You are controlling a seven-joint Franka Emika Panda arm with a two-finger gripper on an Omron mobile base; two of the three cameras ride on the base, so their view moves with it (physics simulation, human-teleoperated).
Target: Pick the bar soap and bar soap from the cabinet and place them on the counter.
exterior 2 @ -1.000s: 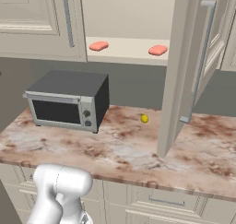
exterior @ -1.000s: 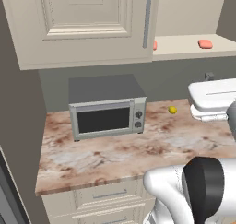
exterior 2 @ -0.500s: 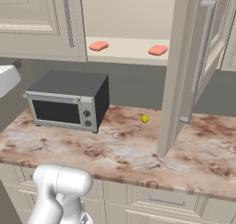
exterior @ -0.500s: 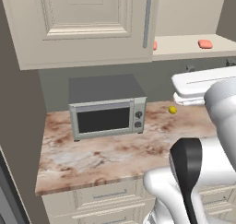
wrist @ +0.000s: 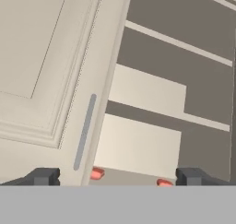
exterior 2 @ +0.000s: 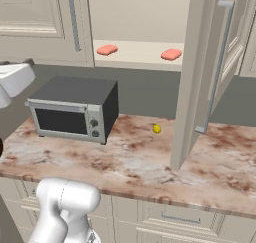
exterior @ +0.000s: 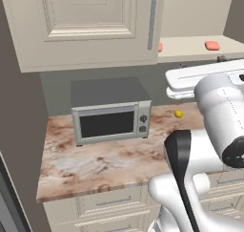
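Both soaps are sitting on the cabinet (exterior 2: 140, 17) shelf, upper middle of the right base view: left bar soap (exterior 2: 107, 50) and right bar soap (exterior 2: 171, 54), well apart from each other, w/ the door swung open at the right. In the hand view they peek in at the bottom edge, one just right of the grey door handle (wrist: 85, 132), the other further right.

Gripper (wrist: 117, 177) is spread about as wide as it goes, nothing between the tips, nowhere near the bars yet imo.

Handling guess: small rounded bars, prob light and stiff, not fragile, but smooth so could be slippery. They lie flat and low on the shelf, so I'd pinch across the short width, mid-length, fingers down near the shelf surface. Rounded edges might squirt out if the pinch is off-centre.

Counter (exterior 2: 150, 162) below has plenty of bare marble in front of the microwave (exterior 2: 75, 109) and near the yellow ball (exterior 2: 157, 129).

No brand, label or text readable on anything, incl. the microwave panel.
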